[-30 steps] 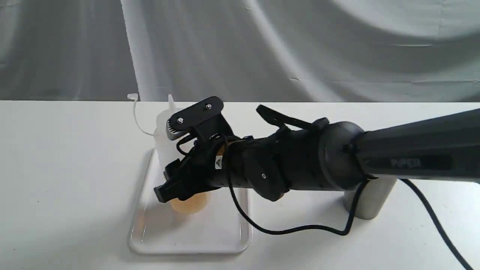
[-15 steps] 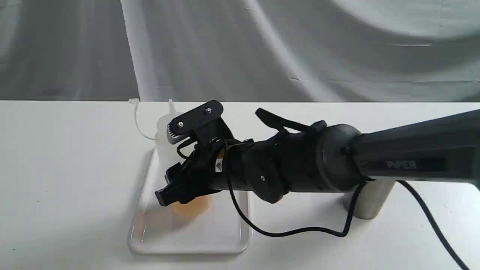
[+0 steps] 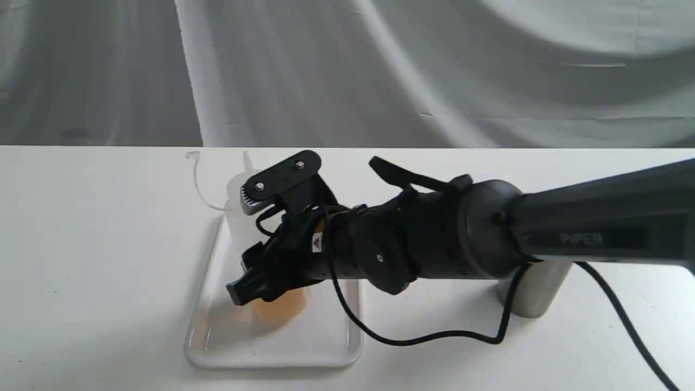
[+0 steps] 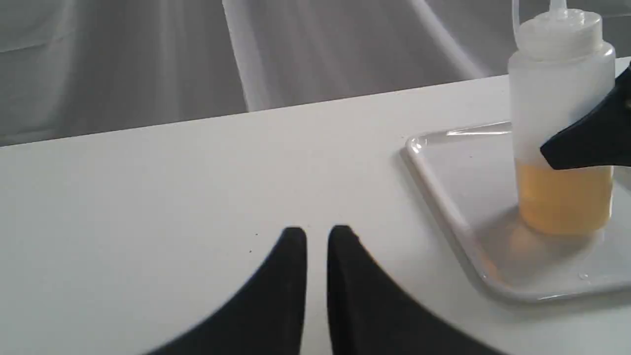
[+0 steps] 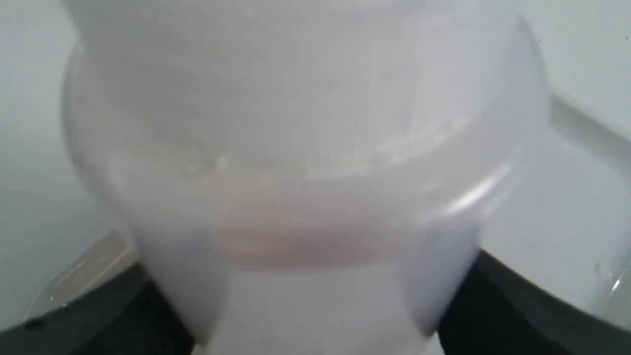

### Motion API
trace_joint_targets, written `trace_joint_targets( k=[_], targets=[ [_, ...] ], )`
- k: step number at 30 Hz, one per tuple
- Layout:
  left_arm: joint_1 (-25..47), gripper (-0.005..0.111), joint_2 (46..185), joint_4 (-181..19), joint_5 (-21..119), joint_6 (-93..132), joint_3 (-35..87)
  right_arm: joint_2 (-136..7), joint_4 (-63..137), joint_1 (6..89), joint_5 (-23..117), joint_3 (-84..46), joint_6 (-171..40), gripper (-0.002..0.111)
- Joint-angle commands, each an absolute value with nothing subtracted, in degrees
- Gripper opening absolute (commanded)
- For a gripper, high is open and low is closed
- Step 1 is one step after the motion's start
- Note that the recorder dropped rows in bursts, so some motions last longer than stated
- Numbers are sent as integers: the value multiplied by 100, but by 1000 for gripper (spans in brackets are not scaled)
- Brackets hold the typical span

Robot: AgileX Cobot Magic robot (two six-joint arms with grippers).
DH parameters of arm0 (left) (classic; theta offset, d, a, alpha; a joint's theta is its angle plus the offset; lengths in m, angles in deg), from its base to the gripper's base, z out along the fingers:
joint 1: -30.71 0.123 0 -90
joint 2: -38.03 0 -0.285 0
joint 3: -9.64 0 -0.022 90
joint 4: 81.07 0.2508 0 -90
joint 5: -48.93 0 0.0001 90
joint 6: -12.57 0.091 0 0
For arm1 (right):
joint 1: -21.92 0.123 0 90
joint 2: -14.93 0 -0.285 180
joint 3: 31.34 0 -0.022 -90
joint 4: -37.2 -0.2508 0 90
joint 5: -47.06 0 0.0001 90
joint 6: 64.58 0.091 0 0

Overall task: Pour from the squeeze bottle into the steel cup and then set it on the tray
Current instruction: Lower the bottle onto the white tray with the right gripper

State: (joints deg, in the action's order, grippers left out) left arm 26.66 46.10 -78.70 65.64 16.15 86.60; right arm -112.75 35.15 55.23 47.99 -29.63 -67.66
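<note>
Translucent squeeze bottle stands on the tray, clamped in the right pincer.

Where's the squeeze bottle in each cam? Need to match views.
Exterior: squeeze bottle left of centre, upright over the tray, partly behind the right tool.
Left wrist: at the frame edge, amber liquid showing.
Right wrist: fills the frame, blurred close-up.
Shared landmark: the white tray's rim, visible in all three.
</note>
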Motion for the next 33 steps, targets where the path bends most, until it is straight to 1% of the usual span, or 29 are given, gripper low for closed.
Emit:
trace_joint_targets(
  k=[1,11,13,15,17,19,21,23,25,33],
  targets=[
    [2649,8,4582,-7853,6527,1606,8686,-11207,3497,5551,4670,-2989,-6828,38],
    [2649,8,4582,-7853,6527,1606,8686,-11207,3497,5551,4657,-2989,-6840,38],
    [2649,8,4582,-7853,6527,1606,8686,-11207,3497,5555,4657,-2989,-6840,43],
    [2649,8,4582,-7853,6527,1606,8686,-11207,3497,5566,4657,-2989,-6855,54],
    [2649,8,4582,-7853,6527,1606,8686,-11207,3497,5566,4657,-2989,-6872,70],
    [2649,8,4582,-7853,6527,1606,8686,-11207,3497,5566,4668,-2989,-6872,83],
    [2649,8,4582,-7853,6527,1606,8686,-11207,3497,5566,4668,-2989,-6872,90],
    [2649,8,4582,-7853,6527,1606,8686,-11207,3497,5580,4668,-2989,-6872,94],
    [2649,8,4582,-7853,6527,1606,8686,-11207,3497,5592,4668,-2989,-6872,95],
    [2649,8,4582,-7853,6527,1606,8686,-10925,3497,5675,4959,-2989,-6872,95]
  ],
)
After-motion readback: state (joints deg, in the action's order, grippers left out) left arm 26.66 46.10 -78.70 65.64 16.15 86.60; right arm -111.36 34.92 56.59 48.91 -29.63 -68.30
